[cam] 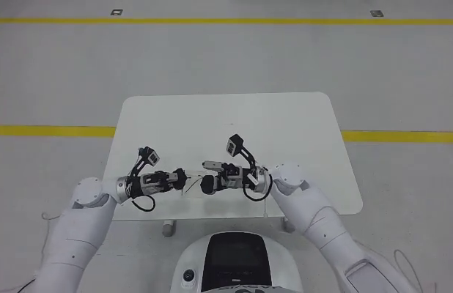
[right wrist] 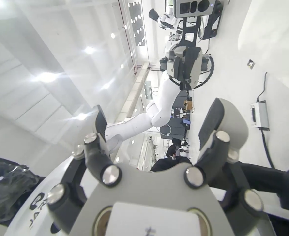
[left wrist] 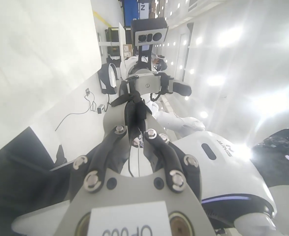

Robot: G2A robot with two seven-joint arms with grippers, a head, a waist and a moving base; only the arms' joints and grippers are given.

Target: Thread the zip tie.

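Both arms meet tip to tip just above the front part of the white table (cam: 285, 117). My left gripper (cam: 180, 178) has its black fingers (left wrist: 137, 114) pressed together; a thin black strand, the zip tie (cam: 189, 187), hangs from it, and in the left wrist view that zip tie (left wrist: 129, 160) runs back between the finger links. Facing it, my right gripper (cam: 207, 174) stands wide open, its pads (right wrist: 209, 121) far apart with nothing between them. The left gripper (right wrist: 183, 72) sits just to the left of the right gripper (right wrist: 156, 114). The zip tie's head is hidden.
Yellow floor lines (cam: 226, 20) run behind and beside the table. A grey box with cables (right wrist: 258, 115) lies on the floor. Free tabletop stretches beyond the grippers toward the far edge.
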